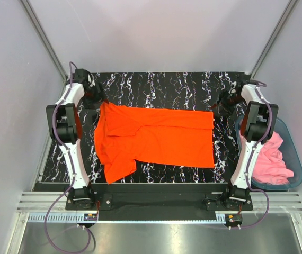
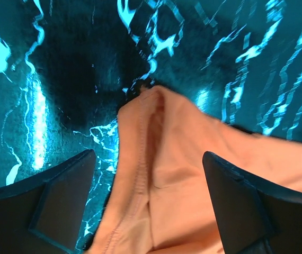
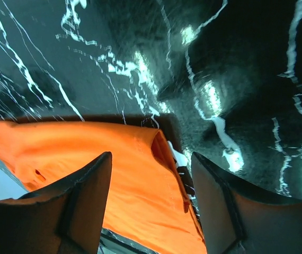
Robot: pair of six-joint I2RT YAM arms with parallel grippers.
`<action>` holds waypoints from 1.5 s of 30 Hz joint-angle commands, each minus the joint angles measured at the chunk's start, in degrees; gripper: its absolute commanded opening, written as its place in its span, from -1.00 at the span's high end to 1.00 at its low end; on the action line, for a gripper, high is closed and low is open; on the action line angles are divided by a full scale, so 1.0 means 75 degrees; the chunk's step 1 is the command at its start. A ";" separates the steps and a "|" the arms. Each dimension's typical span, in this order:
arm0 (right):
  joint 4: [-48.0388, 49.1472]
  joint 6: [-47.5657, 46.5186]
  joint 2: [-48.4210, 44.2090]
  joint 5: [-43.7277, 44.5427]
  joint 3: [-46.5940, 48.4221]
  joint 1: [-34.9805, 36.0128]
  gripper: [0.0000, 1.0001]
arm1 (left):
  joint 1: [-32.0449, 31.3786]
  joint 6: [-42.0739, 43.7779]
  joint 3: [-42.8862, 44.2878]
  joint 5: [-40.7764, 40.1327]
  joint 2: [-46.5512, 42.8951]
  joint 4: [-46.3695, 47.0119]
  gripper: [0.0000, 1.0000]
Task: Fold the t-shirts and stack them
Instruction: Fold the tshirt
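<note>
The orange-red t-shirt point(image 1: 153, 138) lies across the black marbled table, folded lengthwise, one sleeve hanging toward the near left. My left gripper point(image 1: 99, 99) hovers open over its far left corner; in the left wrist view that corner of the shirt point(image 2: 183, 174) lies loose between the spread fingers point(image 2: 61, 196). At the far right corner my right gripper point(image 1: 218, 109) also stands open, with the shirt's hemmed corner point(image 3: 140, 174) lying between its fingers point(image 3: 82, 206), not pinched. The pink t-shirt point(image 1: 274, 159) is bunched in a bin at the right.
A blue-grey bin point(image 1: 295, 159) holding the pink shirt sits beside the table's right edge, close to the right arm. Grey walls enclose the table at the back and sides. A metal rail point(image 1: 156, 203) runs along the near edge.
</note>
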 commanded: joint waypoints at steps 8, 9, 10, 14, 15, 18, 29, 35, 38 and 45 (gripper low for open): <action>0.0300 -0.0437 -0.0083 -0.0022 -0.0483 0.0360 -0.29 | 0.0084 0.0266 0.0620 0.0750 0.0737 -0.0452 -0.58; 0.0288 -0.0414 -0.0059 -0.0045 -0.0483 0.0418 -0.28 | 0.0096 0.0196 0.0620 0.0798 0.0761 -0.0440 -0.55; 0.0300 -0.0390 -0.0059 -0.0045 -0.0518 0.0453 -0.25 | 0.0108 0.0161 0.0609 0.0810 0.0808 -0.0463 -0.50; 0.0323 -0.0308 -0.0117 0.0281 -0.0764 0.0547 -0.20 | 0.0201 0.0043 0.0643 0.0985 0.1018 -0.0452 -0.18; 0.0416 -0.0262 -0.0117 0.0433 -0.0799 0.0547 -0.16 | 0.0248 -0.0050 0.0702 0.0986 0.1065 -0.0452 0.04; 0.0499 -0.0121 0.0093 0.0797 -0.0636 0.0547 0.20 | 0.0377 -0.0389 0.0877 0.0904 0.1334 -0.0429 0.54; 0.0851 0.0512 0.1497 0.1607 0.1964 0.0594 1.00 | 0.0588 -0.1842 0.1767 0.0740 0.1804 0.1188 1.00; -0.0466 0.0513 0.2377 0.1967 0.4711 0.0770 0.13 | 0.0437 -0.1916 0.1445 -0.0370 0.0885 0.1294 -0.16; -0.2001 0.0582 0.2217 0.2973 0.5702 0.0875 -0.19 | 0.0098 -0.1622 0.0159 -0.1647 -0.0371 0.1248 -0.50; -0.2069 0.0806 -0.0852 0.3063 0.2503 0.1320 -0.39 | -0.1016 -0.1819 -0.4062 -0.2085 -0.4961 0.0909 -0.41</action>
